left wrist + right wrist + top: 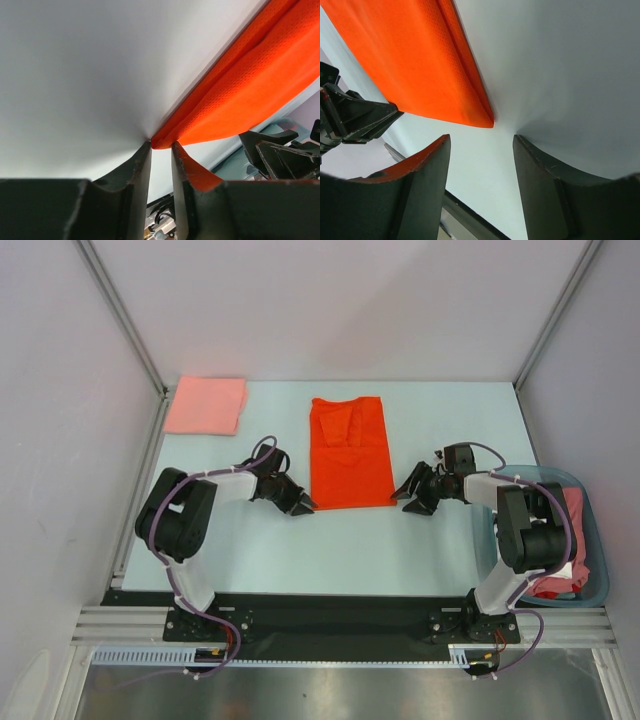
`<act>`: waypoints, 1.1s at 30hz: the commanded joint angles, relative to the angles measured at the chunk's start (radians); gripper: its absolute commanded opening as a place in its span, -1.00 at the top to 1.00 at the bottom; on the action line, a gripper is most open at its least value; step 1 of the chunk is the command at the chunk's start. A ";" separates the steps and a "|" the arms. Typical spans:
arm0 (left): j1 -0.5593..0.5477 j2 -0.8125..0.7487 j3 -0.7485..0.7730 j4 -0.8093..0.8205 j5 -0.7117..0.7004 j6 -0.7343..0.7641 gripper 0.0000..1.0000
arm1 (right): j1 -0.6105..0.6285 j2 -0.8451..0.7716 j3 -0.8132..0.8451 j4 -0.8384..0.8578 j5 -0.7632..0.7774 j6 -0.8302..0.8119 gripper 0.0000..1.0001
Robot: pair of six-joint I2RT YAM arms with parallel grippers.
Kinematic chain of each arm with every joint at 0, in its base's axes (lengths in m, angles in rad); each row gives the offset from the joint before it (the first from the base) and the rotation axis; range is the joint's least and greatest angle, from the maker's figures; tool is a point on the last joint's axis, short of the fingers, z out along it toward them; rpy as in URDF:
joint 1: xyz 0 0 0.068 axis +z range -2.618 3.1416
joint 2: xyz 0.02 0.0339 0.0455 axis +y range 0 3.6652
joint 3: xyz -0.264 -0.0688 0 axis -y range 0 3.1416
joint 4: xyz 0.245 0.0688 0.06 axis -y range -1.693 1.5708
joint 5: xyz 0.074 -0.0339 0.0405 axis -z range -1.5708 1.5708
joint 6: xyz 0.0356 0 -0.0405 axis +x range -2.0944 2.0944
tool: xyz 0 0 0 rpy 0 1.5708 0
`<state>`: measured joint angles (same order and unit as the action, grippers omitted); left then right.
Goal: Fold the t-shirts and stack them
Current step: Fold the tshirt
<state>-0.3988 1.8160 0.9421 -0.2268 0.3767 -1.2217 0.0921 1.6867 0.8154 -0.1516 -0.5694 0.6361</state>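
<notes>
An orange-red t-shirt (349,452) lies on the table's middle, folded into a long strip with a sleeve tucked on top at the far end. My left gripper (301,505) is at its near left corner. In the left wrist view the gripper (161,145) is open by a narrow gap, with the shirt's corner (240,90) right at its fingertips. My right gripper (409,496) is just off the near right corner. In the right wrist view the gripper (481,138) is partly open and empty, with the shirt corner (420,65) a little beyond it.
A folded pink t-shirt (206,405) lies at the back left corner. A blue basket (595,530) with red and pink clothes stands at the right edge beside the right arm. Grey walls enclose the table.
</notes>
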 commanded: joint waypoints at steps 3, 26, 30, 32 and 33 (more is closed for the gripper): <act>0.026 0.054 0.004 -0.065 -0.117 0.048 0.59 | 0.011 0.016 -0.001 0.021 0.034 0.016 -0.20; 0.038 0.065 0.038 -0.043 -0.082 0.125 0.99 | 0.051 0.074 -0.036 0.014 0.190 0.233 0.05; 0.038 0.060 0.038 -0.039 -0.073 0.123 0.99 | 0.057 0.087 -0.059 0.058 0.213 0.258 0.21; 0.040 0.063 0.040 -0.040 -0.071 0.128 0.99 | 0.058 0.096 -0.061 0.063 0.226 0.257 0.31; 0.038 0.063 0.043 -0.042 -0.073 0.131 0.99 | 0.058 0.094 -0.062 0.066 0.232 0.257 0.44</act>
<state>-0.3771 1.8477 0.9787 -0.2493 0.3992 -1.1351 0.1387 1.7340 0.7944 -0.0517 -0.4965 0.8970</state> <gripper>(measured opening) 0.011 0.321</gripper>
